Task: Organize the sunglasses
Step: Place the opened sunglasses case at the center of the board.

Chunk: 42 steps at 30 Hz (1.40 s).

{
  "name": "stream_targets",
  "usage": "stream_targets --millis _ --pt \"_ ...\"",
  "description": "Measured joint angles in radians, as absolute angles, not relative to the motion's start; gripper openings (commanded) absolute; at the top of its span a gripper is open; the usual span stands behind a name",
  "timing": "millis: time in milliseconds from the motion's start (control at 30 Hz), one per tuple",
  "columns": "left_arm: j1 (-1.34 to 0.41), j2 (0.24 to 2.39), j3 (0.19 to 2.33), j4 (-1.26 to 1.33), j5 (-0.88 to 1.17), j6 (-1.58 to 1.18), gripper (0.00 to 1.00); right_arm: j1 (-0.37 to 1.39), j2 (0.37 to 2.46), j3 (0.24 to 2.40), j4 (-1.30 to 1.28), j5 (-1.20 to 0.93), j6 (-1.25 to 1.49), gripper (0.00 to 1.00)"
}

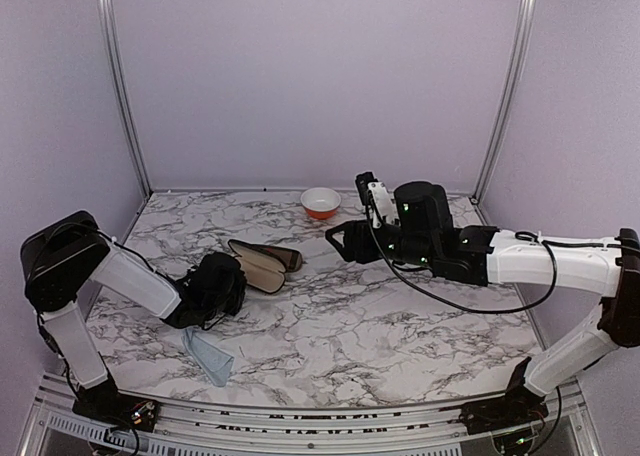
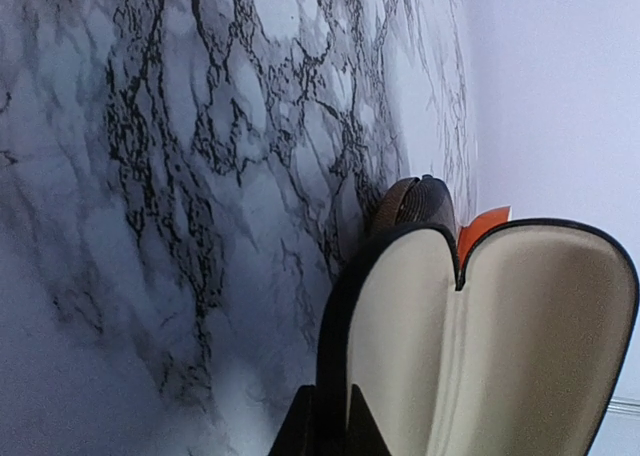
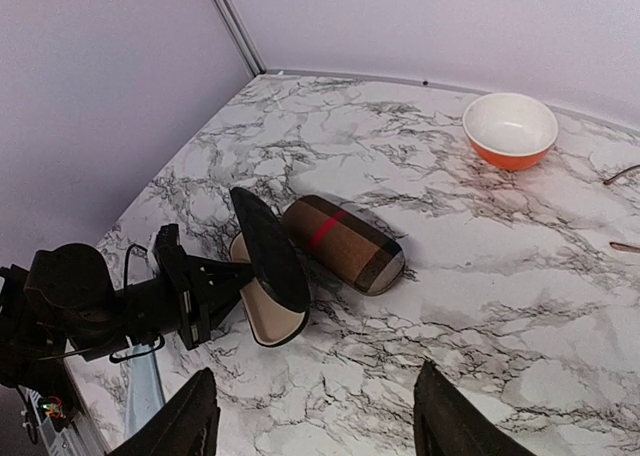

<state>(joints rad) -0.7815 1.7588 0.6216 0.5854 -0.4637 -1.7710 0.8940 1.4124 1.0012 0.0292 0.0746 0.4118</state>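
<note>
The left gripper [image 3: 225,284] is closed on the rim of the black case [image 3: 270,251] and holds it from the left side. The case stands open like a shell, and its cream lining shows in the left wrist view and in the right wrist view. Nothing lies inside the part of the lining that can be seen.

Just behind the open case lies the brown case [image 3: 340,241] with a red stripe. It is shut and lies flat on the marble surface [image 3: 480,276], and it touches or almost touches the black one.

The right gripper [image 3: 315,371] hangs above the middle of the surface with its fingers [image 3: 195,421] wide apart, and nothing is between them.

Of the sunglasses [image 3: 622,174] only two thin ends show, at the right edge of the right wrist view. They lie on the surface, well apart from both cases, and I cannot tell which pair they belong to. In the top view the right arm covers that place.

An orange bowl [image 3: 510,128] with a white inside stands near the back wall. A light blue cloth [image 1: 208,354] lies near the front edge, beside the left arm.
</note>
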Motion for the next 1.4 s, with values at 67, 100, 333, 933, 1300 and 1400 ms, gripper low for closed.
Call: stream_targets --millis 67,100,333,933,1300,1400 --pt "-0.781 1.783 0.636 0.602 -0.463 -1.786 0.02 0.892 1.412 1.001 0.028 0.075 0.412 0.64" --pt "-0.781 1.795 0.643 0.608 -0.463 -1.792 0.02 0.892 1.412 1.001 0.028 0.075 0.412 0.64" --pt "-0.781 1.86 0.684 0.646 -0.463 -1.831 0.05 0.891 1.412 1.001 0.022 0.074 0.412 0.64" --pt "-0.781 1.848 0.662 0.672 -0.476 -1.833 0.06 0.891 1.408 0.992 -0.002 0.075 0.414 0.64" --pt "-0.778 1.752 0.605 0.638 -0.492 -1.766 0.05 0.887 1.408 0.988 -0.002 0.073 0.419 0.64" --pt "-0.777 1.752 0.607 0.612 -0.487 -1.76 0.06 0.887 1.408 0.986 -0.002 0.073 0.419 0.64"
